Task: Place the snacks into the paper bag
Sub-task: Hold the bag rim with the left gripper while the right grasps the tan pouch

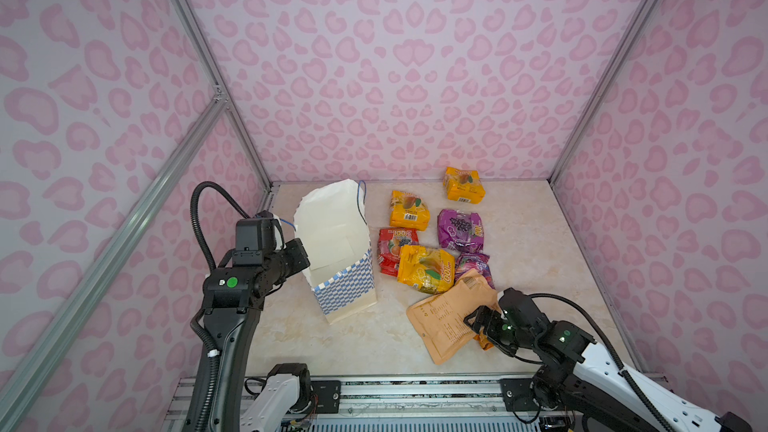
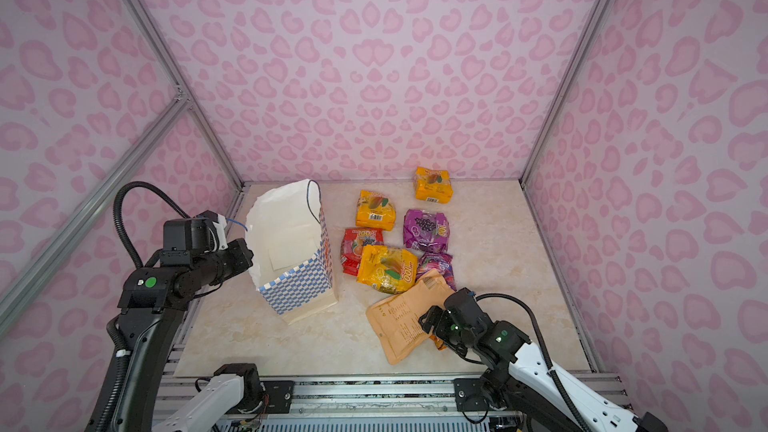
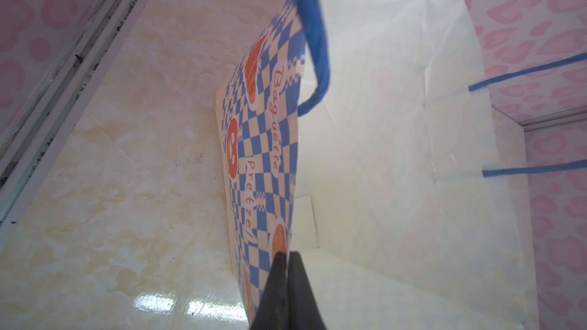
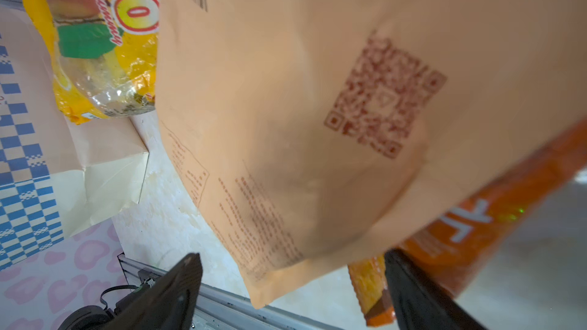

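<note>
**Item 1. Right gripper** (image 4: 292, 261), nearest the front rail. Spread wide, straddling the near corner of the kraft pouch (image 4: 286, 106). Nothing pinched yet.

**Item 2. Kraft pouch.** Large, flat, tan, printed face up on the marble table (image 1: 365, 347). Far corner lapped over the near yellow pouch (image 1: 424, 270) and a small purple pouch (image 1: 473, 265). Near edge lying over an orange chips bag (image 4: 476, 226).

*Handling note, as a judgement:* step in hand probably the grasp of this pouch.
- Close on the pouch edge alone, keeping the finger beside the chips bag off that bag.
- Bite well past the sealed border, against slip in a floppy sheet.
- Lift corner-first, then turn narrow edge down for the bag mouth.
- Raise clear of the yellow pouch to avoid dragging it.

**Item 3. Paper bag** (image 1: 345, 288). Upright at table left, just beside the red pouch (image 1: 392, 249). Mouth open toward the camera head, no snack visible inside.

**Item 4. Left gripper** (image 3: 286, 257). Pressed together on the bag's checkered side wall near the rim, seemingly holding the mouth open. Best kept steady there during the drop.

**Item 5. Remaining snacks, all on the table, none bagged.**
- Large purple pouch (image 1: 460, 229), behind the small purple one.
- Mid yellow pouch (image 1: 409, 209), behind the red one.
- Far yellow pouch (image 1: 463, 184), close to the back wall.
</note>
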Robot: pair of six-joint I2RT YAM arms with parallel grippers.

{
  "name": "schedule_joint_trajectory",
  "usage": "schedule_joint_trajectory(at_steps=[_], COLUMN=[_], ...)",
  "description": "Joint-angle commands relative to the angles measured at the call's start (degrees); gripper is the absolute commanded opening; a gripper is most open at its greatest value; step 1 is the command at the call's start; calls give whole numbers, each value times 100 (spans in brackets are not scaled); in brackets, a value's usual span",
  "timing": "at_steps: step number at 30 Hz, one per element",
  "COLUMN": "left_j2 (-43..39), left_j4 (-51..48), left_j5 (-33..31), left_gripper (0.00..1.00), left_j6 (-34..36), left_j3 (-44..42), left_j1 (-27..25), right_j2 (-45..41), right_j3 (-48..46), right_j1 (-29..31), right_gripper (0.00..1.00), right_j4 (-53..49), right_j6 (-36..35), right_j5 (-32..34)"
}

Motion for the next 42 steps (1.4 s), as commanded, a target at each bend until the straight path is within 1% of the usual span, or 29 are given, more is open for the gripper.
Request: schedule_joint_trajectory(at_steps=[1, 2, 5, 6, 9, 10, 11, 16, 18, 19, 21, 22, 25, 28, 30, 34, 39, 40, 42], left_j2=[-11, -14, -34, -45, -70, -85, -98, -92, -98, -106, -102, -106, -103, -121, -136, -174, -243, -256, -289], left_j4=[22, 8, 8, 13, -10, -16, -17, -67, -68, -72, -84, -90, -136, -174, -206, -276, -482, -529, -599], left_j5=[-87, -82, -42, -38, -56, -62, -71, -90, -99, -112, -126, -139, -126, -178, -205, -204, -267, -254, -154], left_gripper=[3, 3, 3, 3, 3, 3, 3, 3, 3, 3, 3, 3, 3, 3, 3, 3, 3, 3, 3], left_j6=[-25, -26, -67, -70, -87, -87, -94, -96, -105, -105, -113, -113, -113, -105, -91, -22, 97, 97, 89], left_j3=[96, 101, 75, 67, 59, 58, 57, 67, 71, 75, 93, 98, 119, 120, 120, 202, 344, 376, 439], left_j1=[12, 8, 8, 8, 14, 14, 13, 8, 12, 8, 12, 8, 8, 8, 8, 9, 8, 8, 8], right_j2=[336, 477, 831, 944, 1188, 1220, 1227, 1090, 1149, 1213, 1438, 1542, 1788, 1824, 1730, 1370, 1011, 976, 913], right_j3=[-7, 9, -34, -47, 22, 21, -13, -66, -87, -99, -166, -169, -152, -153, -77, 240, 648, 730, 913], right_j1=[43, 50, 47, 47, 18, -7, -37, -145, -275, -365, -574, -633, -696, -690, -663, -534, -516, -500, -483], right_gripper=[92, 92, 83, 82, 80, 75, 72, 65, 61, 58, 48, 46, 46, 36, 28, 18, 2, 0, 0], right_j4=[1077, 1336, 2037, 2256, 2428, 2589, 2767, 3384, 3470, 3507, 3736, 3767, 3754, 3812, 3712, 3140, 2541, 2440, 2269], right_j6=[-2, -43, -48, -57, -185, -225, -232, -383, -431, -428, -362, -351, -300, -289, -374, -695, -1067, -1146, -1297], right_j5=[-127, -158, -201, -225, -91, -85, -85, 105, 201, 191, 39, -9, 53, 91, 128, 470, 617, 643, 686])
